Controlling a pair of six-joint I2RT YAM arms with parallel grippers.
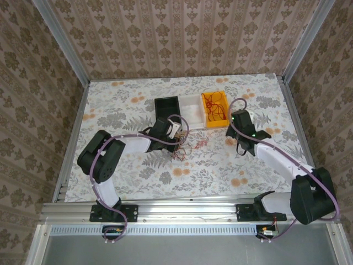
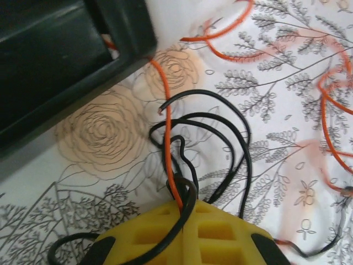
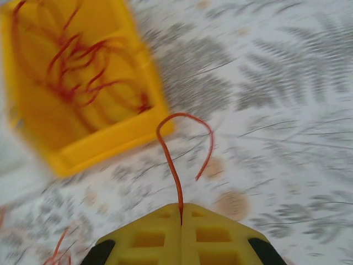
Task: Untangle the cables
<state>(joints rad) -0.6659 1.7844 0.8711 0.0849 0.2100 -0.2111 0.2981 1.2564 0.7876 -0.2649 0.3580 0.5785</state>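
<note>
The cables are thin red wires mixed with black ones, lying as a loose tangle (image 1: 193, 144) on the flowered table. My left gripper (image 1: 177, 150) stands at the tangle's left end. In the left wrist view, that gripper (image 2: 185, 208) is shut on a red wire (image 2: 166, 143) and a black cable (image 2: 242, 138) that loops across its tips. More red wires (image 2: 331, 99) curl to the right. My right gripper (image 1: 241, 144) (image 3: 181, 208) is shut on one red wire (image 3: 171, 160), which arches up free above the table. Several red wires (image 3: 83, 72) lie in the yellow bin (image 3: 83, 143).
Three bins stand in a row at the back centre: a black bin (image 1: 157, 110) (image 2: 55, 61), a white bin (image 1: 190, 110) and the yellow bin (image 1: 219, 125). The black bin's corner is close to the left gripper. Metal rails edge the table.
</note>
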